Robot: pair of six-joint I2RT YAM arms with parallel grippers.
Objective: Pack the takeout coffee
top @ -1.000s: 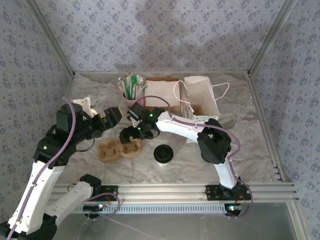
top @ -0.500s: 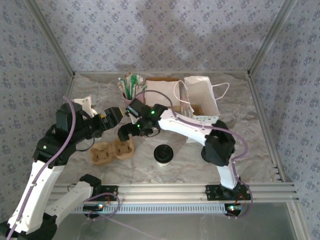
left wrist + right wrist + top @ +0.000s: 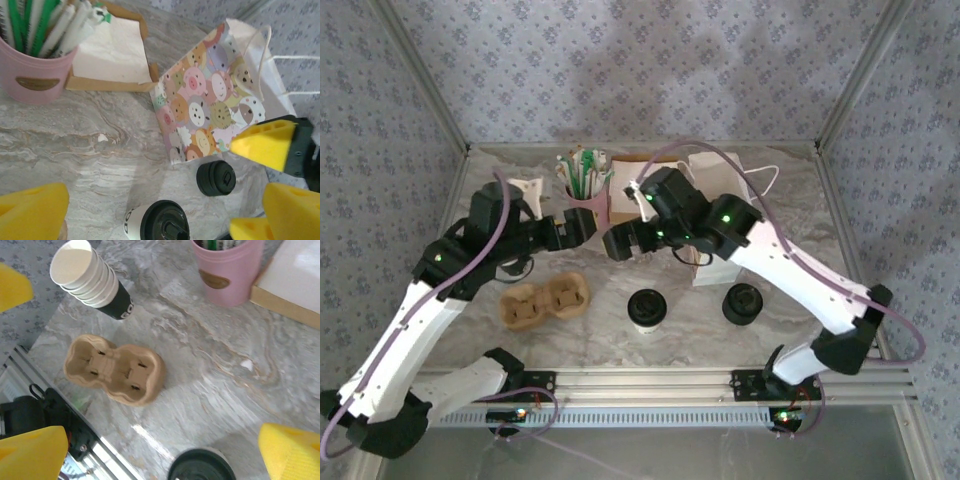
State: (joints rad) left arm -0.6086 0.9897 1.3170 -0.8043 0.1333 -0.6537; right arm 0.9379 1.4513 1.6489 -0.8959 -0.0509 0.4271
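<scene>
The takeout coffee (image 3: 647,308), a small pale cup under a black lid, stands on the marble table near the front centre. Both grippers hang above the table behind it, close together. My left gripper (image 3: 577,228) is open with nothing between its yellow pads; in its wrist view the coffee (image 3: 159,226) is at the bottom edge. My right gripper (image 3: 620,243) is open and empty too, and the coffee's lid (image 3: 201,468) is low in its view. The paper bag (image 3: 722,190) with the animal print (image 3: 207,117) stands at the back right, partly hidden by the right arm.
A tan cup carrier (image 3: 545,300) lies left of the coffee. A black pile of spare lids (image 3: 743,303) sits to its right. At the back are a pink cup of straws (image 3: 582,182), a napkin box (image 3: 638,172) and a stack of paper cups (image 3: 92,282).
The right gripper rose away from the carrier, which had slid a little left, and swung back. The left gripper moved right and back. The lid pile came into view.
</scene>
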